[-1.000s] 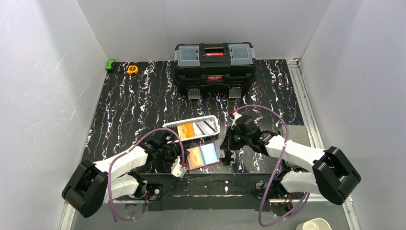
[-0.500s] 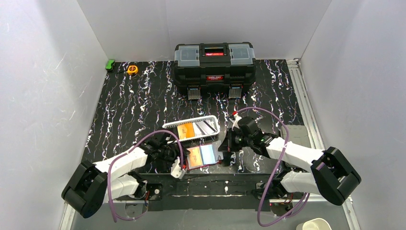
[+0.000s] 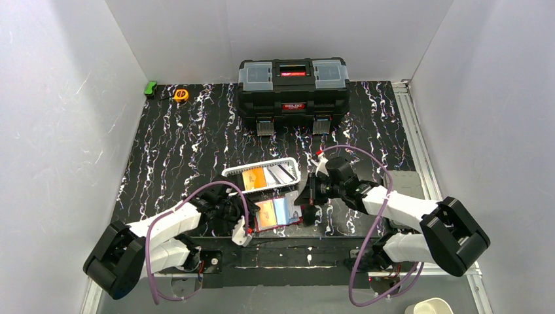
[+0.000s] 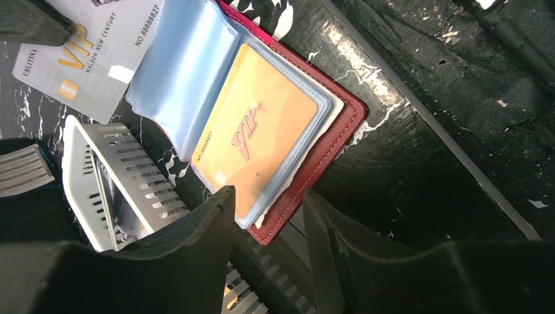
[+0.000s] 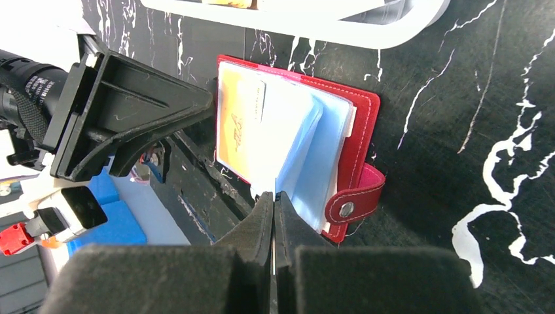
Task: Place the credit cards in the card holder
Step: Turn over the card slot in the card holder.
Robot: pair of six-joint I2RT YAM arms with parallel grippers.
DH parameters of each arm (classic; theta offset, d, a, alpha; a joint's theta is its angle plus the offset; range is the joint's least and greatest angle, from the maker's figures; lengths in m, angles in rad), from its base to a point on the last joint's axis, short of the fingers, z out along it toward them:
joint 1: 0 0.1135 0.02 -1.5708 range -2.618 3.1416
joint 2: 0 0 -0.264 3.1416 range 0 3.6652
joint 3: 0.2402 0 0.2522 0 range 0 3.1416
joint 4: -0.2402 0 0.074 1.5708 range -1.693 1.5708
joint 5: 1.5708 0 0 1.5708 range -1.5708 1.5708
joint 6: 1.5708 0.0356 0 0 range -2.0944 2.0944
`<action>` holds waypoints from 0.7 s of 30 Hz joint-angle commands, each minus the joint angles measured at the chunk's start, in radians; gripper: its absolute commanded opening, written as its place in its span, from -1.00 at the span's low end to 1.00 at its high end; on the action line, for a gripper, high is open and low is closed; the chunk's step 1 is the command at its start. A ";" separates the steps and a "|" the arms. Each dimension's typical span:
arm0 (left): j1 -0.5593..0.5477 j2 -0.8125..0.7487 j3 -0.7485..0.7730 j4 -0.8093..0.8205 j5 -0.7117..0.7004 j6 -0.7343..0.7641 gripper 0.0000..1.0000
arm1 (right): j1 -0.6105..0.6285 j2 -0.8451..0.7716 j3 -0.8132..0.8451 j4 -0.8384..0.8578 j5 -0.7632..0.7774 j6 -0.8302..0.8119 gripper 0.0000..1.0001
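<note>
Top view: card holder (image 3: 275, 214) lies open near the table's (image 3: 196, 137) near edge, at 6 o'clock of the white basket (image 3: 262, 165), with 1 arm on each side of it.

The left wrist view shows the grey card (image 4: 78, 55). It lies past the holder's 11 o'clock end, with a dark finger over its corner. The right wrist view has that card edge-on, a thin line in the fully closed right gripper (image 5: 273, 199).

Orange card (image 4: 258, 140) sits in the front sleeve.

Left gripper (image 4: 268, 212) is about half open with the holder's corner in the gap; cannot tell if it clamps.

Against 1 second back: right gripper has shifted toward 9 o'clock and the blue sleeves look narrower from above. Holder's base unmoved.
</note>
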 commanded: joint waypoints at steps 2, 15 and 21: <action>-0.008 -0.010 -0.029 -0.044 0.018 0.017 -0.17 | -0.006 0.042 0.009 0.030 -0.047 0.010 -0.97; -0.010 -0.028 -0.043 -0.043 0.017 0.035 -0.19 | -0.015 -0.051 0.055 -0.226 0.073 -0.099 -0.97; -0.011 -0.031 -0.045 -0.042 0.011 0.040 -0.20 | -0.021 0.007 0.072 -0.175 -0.003 -0.091 -0.97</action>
